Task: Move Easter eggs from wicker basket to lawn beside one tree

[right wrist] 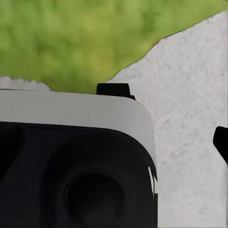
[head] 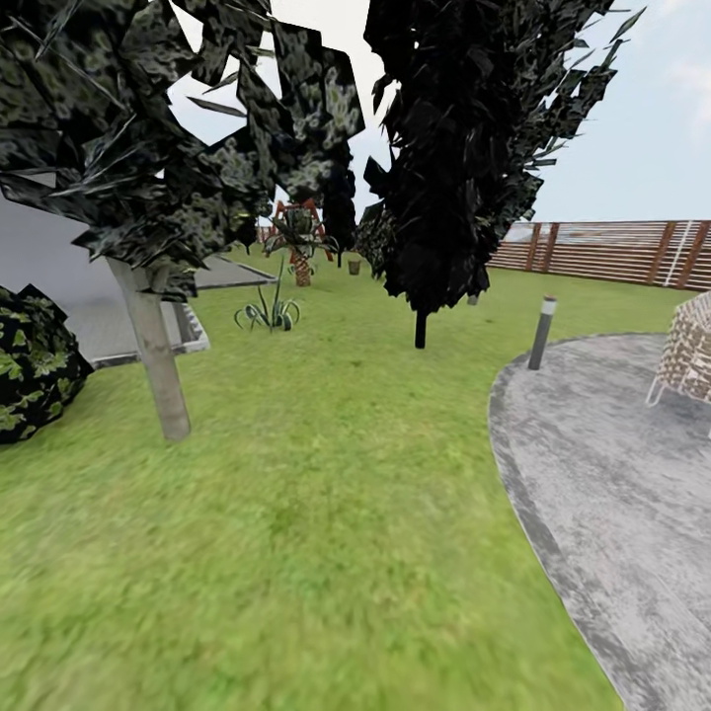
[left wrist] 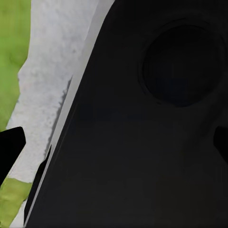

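Observation:
The lawn (head: 326,513) spreads ahead in the head view. A tree (head: 158,365) with a bare, leaning grey-brown trunk stands at the left, its dark leaf clusters overhead. Far back on the grass sits a small brown bucket-shaped thing (head: 354,267) that looks like the wicker basket; it is too small to tell whether the Easter eggs are in it. In the left wrist view my left gripper (left wrist: 114,145) is open, with black fingertips (left wrist: 10,148) at both frame edges and my dark body between them. My right gripper (right wrist: 114,142) looks open and holds nothing; one fingertip (right wrist: 221,142) shows over the paving.
A narrow black cypress-like tree (head: 434,197) rises mid-lawn. A grey paved round area (head: 622,494) lies to the right, with a bollard lamp (head: 541,334) and a woven chair (head: 691,355). A dark bush (head: 30,365), a spiky plant (head: 267,314), a short palm (head: 301,242) and a wooden fence (head: 612,252) stand around.

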